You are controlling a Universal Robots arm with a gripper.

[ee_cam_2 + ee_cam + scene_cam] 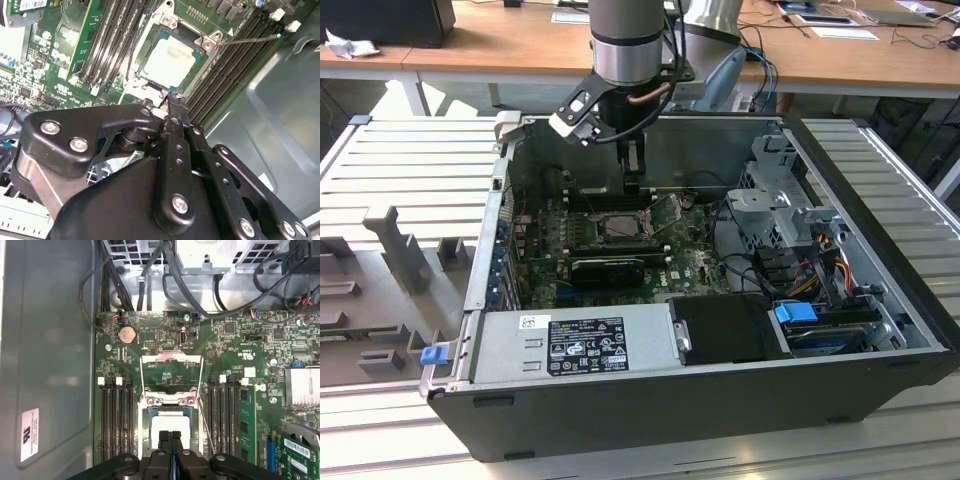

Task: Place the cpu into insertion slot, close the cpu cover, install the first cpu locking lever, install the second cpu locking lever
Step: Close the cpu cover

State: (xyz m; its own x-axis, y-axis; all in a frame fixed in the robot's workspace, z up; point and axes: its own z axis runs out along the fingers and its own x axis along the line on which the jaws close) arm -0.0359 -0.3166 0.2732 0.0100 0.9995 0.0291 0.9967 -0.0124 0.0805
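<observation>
We see the black two-finger gripper [172, 98] with its fingers pressed together and nothing between them, hanging low inside the open dark grey computer case [700, 420]. The small flat square cpu [170, 60] with a dull silver-grey metal top already sits in the square dark insertion slot [186, 33] with a silvery rim, on the green circuit board [150, 337]. The fingertips are over the cpu's edge; we cannot tell if they touch it. The cpu cover [172, 358], a thin silver-grey metal frame plate with a square cut-out, lies swung open just beside the slot, toward the exterior view's right. A thin steel wire lever [250, 38] stands out free beside the slot, so nothing looks locked. On handling, we judge the cpu light and stiff, with a smooth top that gives little friction and an underside that is likely delicate. It is best pinched by two opposite side edges, kept level, and never pressed hard on top. We judge the cover to be light, stiff sheet metal on a hinge, best pushed or nipped at the free edge far from the hinge. The lever looks springy and thin, and apt to slip off smooth fingers.
</observation>
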